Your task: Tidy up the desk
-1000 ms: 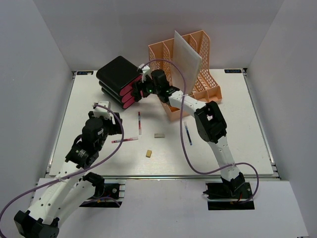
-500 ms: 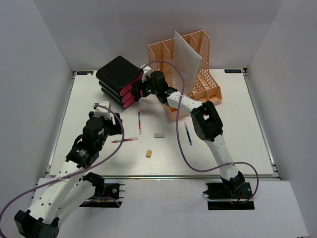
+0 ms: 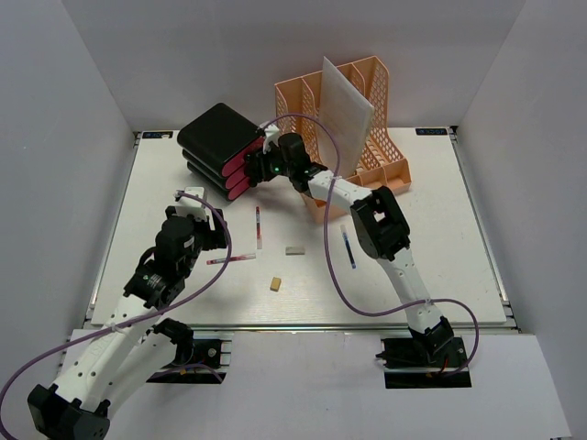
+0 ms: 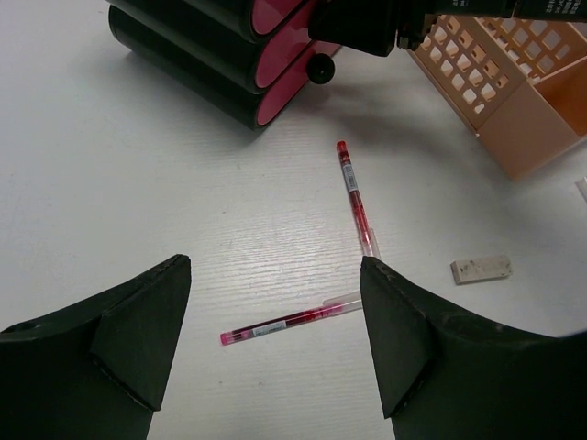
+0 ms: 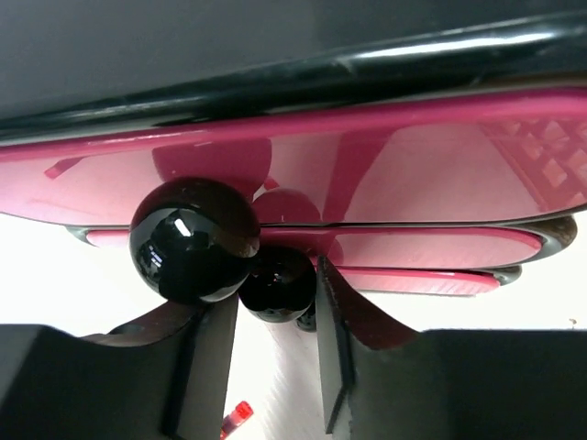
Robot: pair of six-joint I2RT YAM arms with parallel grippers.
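The white desk (image 3: 440,238) holds a black drawer unit with pink fronts (image 3: 218,148) at the back left. My right gripper (image 3: 260,167) reaches its front; in the right wrist view its fingers (image 5: 209,367) sit close on both sides of the middle black drawer knob (image 5: 275,282), under a larger knob (image 5: 194,240). My left gripper (image 3: 207,235) is open and empty, well above a red pen (image 3: 231,259); in the left wrist view that pen (image 4: 292,321) lies between the wide-apart fingers (image 4: 413,348). A second red pen (image 3: 259,227) lies beyond it.
An orange file organizer (image 3: 362,137) with a white sheet (image 3: 344,103) leaning in it stands at the back. A blue pen (image 3: 348,247), a grey eraser (image 3: 294,249) and a tan eraser (image 3: 275,284) lie mid-desk. Metal rails edge the desk.
My right arm has reached slightly further left toward the drawer fronts, its elbow shifting left. The left arm and the loose items have barely moved.
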